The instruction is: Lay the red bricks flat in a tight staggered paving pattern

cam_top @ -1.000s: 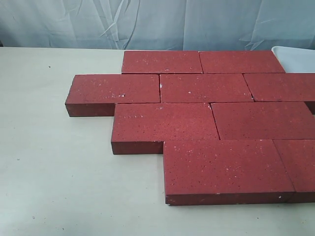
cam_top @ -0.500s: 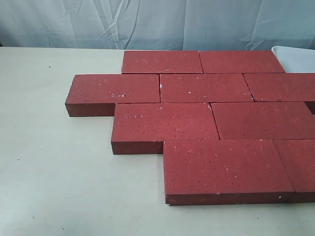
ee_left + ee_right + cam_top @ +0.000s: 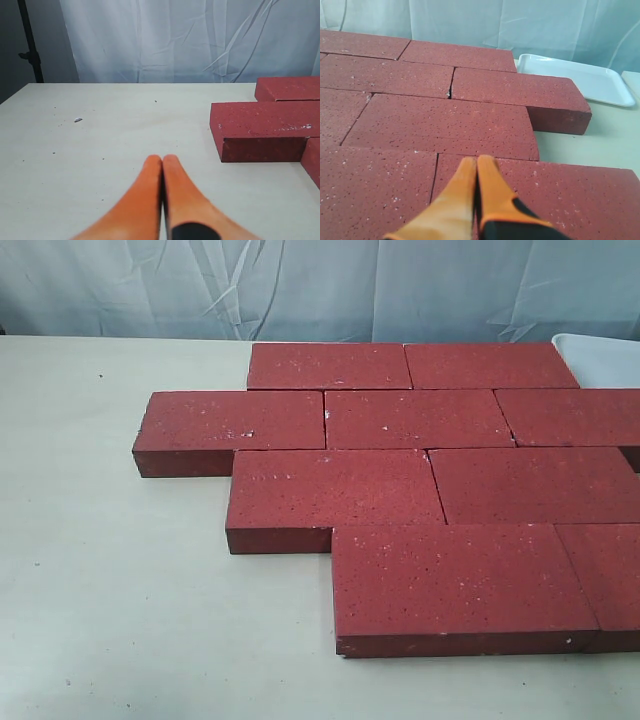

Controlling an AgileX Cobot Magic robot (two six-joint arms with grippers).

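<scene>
Several red bricks [image 3: 420,480] lie flat on the table in four tight, staggered rows. The exterior view shows neither gripper. In the left wrist view my left gripper [image 3: 162,159] is shut and empty, its orange fingers pressed together over bare table, apart from the nearest red bricks' end face [image 3: 262,149]. My right gripper [image 3: 477,160] is also shut and empty, hovering above the red bricks [image 3: 445,125] near a seam between two of them.
A white tray [image 3: 605,355] sits at the table's back right, touching the paving's far corner; the right wrist view shows the tray [image 3: 580,80] too. A pale wrinkled curtain [image 3: 300,285] hangs behind. A black stand [image 3: 30,45] is off the table's far corner.
</scene>
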